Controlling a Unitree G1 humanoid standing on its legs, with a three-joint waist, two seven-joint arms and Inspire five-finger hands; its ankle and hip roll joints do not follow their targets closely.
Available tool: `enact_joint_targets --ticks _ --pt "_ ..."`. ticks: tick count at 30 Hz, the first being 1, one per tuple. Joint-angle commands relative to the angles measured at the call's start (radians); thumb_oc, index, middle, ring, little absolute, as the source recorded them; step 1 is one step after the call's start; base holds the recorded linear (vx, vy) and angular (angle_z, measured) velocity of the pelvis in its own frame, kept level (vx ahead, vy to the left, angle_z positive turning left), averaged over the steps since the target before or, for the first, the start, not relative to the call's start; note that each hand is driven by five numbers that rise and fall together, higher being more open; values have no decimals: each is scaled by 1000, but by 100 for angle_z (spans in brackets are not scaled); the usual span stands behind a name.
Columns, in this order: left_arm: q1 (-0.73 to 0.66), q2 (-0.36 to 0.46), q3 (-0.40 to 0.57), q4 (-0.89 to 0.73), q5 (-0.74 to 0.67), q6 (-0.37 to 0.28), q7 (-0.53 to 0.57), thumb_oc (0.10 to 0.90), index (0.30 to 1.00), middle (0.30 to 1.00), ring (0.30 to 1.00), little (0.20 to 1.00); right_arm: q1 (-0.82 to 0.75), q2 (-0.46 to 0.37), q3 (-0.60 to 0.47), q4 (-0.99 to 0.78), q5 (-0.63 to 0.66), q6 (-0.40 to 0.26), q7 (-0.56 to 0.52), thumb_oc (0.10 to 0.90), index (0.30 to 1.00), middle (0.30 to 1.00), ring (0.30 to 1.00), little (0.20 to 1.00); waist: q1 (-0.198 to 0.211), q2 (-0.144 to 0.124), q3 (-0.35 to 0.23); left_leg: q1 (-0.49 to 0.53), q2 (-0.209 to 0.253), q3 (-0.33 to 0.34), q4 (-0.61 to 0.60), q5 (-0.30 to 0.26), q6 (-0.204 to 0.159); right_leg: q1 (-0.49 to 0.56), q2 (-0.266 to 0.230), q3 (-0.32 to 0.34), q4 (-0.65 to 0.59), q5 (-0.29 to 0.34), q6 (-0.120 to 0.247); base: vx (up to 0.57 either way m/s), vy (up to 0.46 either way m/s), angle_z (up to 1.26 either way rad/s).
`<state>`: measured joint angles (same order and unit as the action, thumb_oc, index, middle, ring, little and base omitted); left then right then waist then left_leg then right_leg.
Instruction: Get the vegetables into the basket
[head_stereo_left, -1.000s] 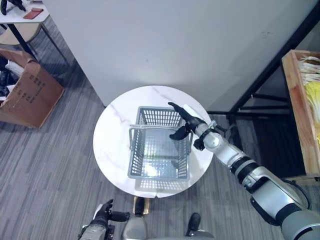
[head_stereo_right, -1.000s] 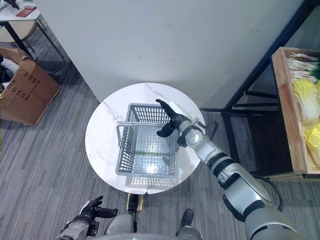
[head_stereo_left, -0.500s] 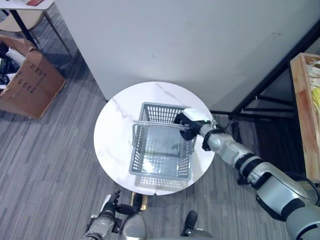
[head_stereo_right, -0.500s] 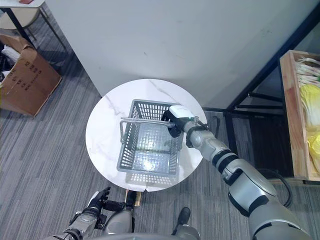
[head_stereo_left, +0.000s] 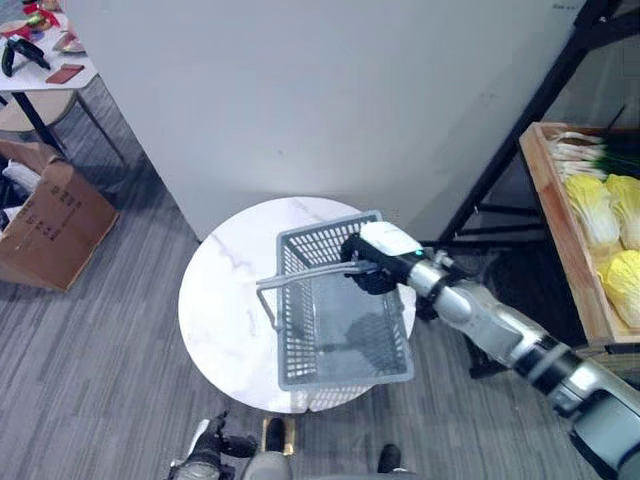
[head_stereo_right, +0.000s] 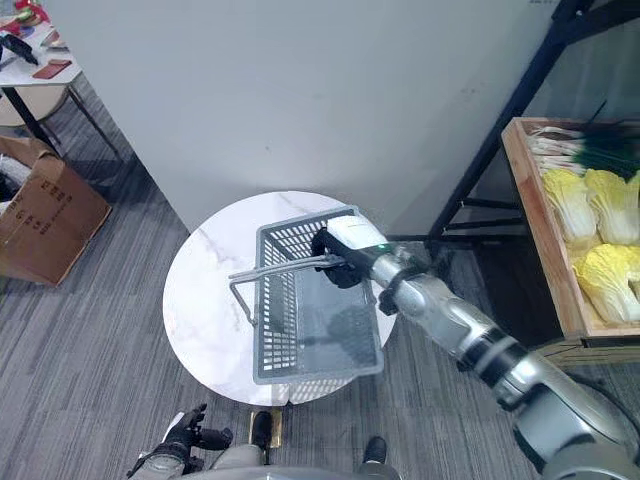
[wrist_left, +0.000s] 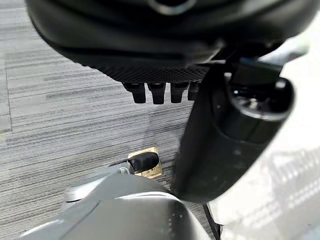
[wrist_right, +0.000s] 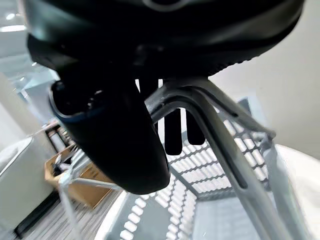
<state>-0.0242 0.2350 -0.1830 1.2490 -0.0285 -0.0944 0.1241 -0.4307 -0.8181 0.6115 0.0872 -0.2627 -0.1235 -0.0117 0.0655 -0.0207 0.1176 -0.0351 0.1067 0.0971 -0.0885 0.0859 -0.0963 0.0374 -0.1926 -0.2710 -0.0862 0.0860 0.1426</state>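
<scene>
Here the right hand (head_stereo_right: 345, 258) is curled round the plastic handle (head_stereo_right: 285, 268) of the grey plastic-mesh basket (head_stereo_right: 318, 345), tilted over the round marble table's (head_stereo_right: 205, 310) right edge; cabbages (head_stereo_right: 590, 240) lie far right in a wooden crate (head_stereo_right: 530, 230); the left hand (wrist_left: 165, 92) hangs relaxed, fingers straight.

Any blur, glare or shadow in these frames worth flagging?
Right eye view: grey plastic basket casts a shadow on the white marble table. Right wrist view: right hand, curled round the basket handle, is out of focus. Left wrist view: left hand blurred, dark.
</scene>
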Motion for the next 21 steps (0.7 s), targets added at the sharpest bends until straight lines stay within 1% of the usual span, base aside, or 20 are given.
enact_joint_targets --ticks 1,3,4,5,8,9,10,11,12,13,16,17,18,20,21 --pt "36 34 -50 90 60 15 -13 900 1000 1000 1000 1000 -122 3 -140 -119 158 -117 -61 400 300 300 300 300 -6 -38 -26 38 23 25 1 -35 -20 -21 -74 28 2 66 70 18 0 -18" --pt "43 30 -45 90 65 14 -19 900 1000 1000 1000 1000 -79 -17 -177 -151 181 -126 -50 400 300 300 300 300 -14 -34 -28 48 25 33 1 -37 -20 -19 -71 34 1 66 69 23 5 -28" --pt "52 27 -33 89 68 14 -21 900 1000 1000 1000 1000 -32 -39 -225 -183 198 -133 -53 400 300 300 300 300 -27 -31 -31 58 28 43 1 -39 -19 -19 -70 40 1 65 70 23 2 -25" --pt "52 27 -34 89 68 14 -21 900 1000 1000 1000 1000 -29 -39 -228 -186 199 -132 -52 400 300 300 300 300 -25 -31 -31 59 28 44 1 -40 -19 -18 -70 41 1 65 70 34 2 -26" --pt "61 23 -17 86 72 13 -23 900 1000 1000 1000 1000 42 -67 -296 -221 164 -137 -66 400 300 300 300 300 -39 -28 -36 81 30 61 1 -46 -14 -15 -67 55 5 62 70 39 11 -17" --pt "64 19 -7 86 74 10 -23 900 1000 1000 1000 1000 88 -71 -333 -231 149 -144 -78 400 300 300 300 300 -49 -27 -39 95 30 69 1 -50 -8 -12 -67 63 9 60 70 39 17 -8" --pt "64 20 -8 86 74 10 -23 900 1000 1000 1000 1000 91 -71 -336 -233 149 -143 -77 400 300 300 300 300 -47 -27 -39 96 30 70 1 -50 -8 -12 -67 64 9 60 70 38 26 -12" --pt "65 18 -2 86 76 9 -24 900 1000 1000 1000 1000 117 -71 -355 -238 145 -146 -79 400 300 300 300 300 -53 -28 -39 104 28 75 4 -52 -5 -11 -67 66 12 58 71 11 40 -29" --pt "66 18 10 85 78 9 -20 900 1000 1000 1000 1000 169 -68 -397 -252 148 -151 -83 400 300 300 300 300 -59 -31 -35 104 25 83 32 -64 1 -15 -71 76 26 55 71 10 40 -28" --pt "66 18 9 85 78 9 -20 900 1000 1000 1000 1000 173 -68 -401 -255 148 -150 -82 400 300 300 300 300 -57 -32 -35 103 25 83 35 -66 1 -16 -71 76 27 55 71 -3 43 -23" --pt "62 19 22 81 82 11 -18 900 1000 1000 1000 1000 260 -55 -471 -277 152 -155 -88 400 300 300 300 300 -72 -39 -24 82 19 95 104 -98 12 -37 -85 100 73 50 75 -25 86 -15" --pt "59 19 22 73 97 6 -9 900 1000 1000 1000 1000 315 -42 -516 -284 149 -159 -96 400 300 300 300 300 -92 -41 -12 80 10 105 119 -114 24 -62 -96 123 112 58 84 -37 131 -14" --pt "59 20 20 73 97 6 -9 900 1000 1000 1000 1000 319 -42 -520 -286 149 -159 -96 400 300 300 300 300 -89 -42 -13 79 9 107 121 -115 24 -65 -97 125 114 57 85 -42 141 -12" --pt "54 22 22 67 113 6 7 900 1000 1000 1000 1000 368 -30 -559 -294 140 -161 -108 400 300 300 300 300 -107 -47 -4 83 -5 118 120 -122 35 -84 -108 143 136 89 98 -54 147 -21" --pt "45 25 27 64 119 5 20 900 1000 1000 1000 1000 424 -18 -600 -299 127 -161 -123 400 300 300 300 300 -126 -54 7 85 -27 133 110 -123 46 -110 -126 172 139 165 119 -120 188 -27"
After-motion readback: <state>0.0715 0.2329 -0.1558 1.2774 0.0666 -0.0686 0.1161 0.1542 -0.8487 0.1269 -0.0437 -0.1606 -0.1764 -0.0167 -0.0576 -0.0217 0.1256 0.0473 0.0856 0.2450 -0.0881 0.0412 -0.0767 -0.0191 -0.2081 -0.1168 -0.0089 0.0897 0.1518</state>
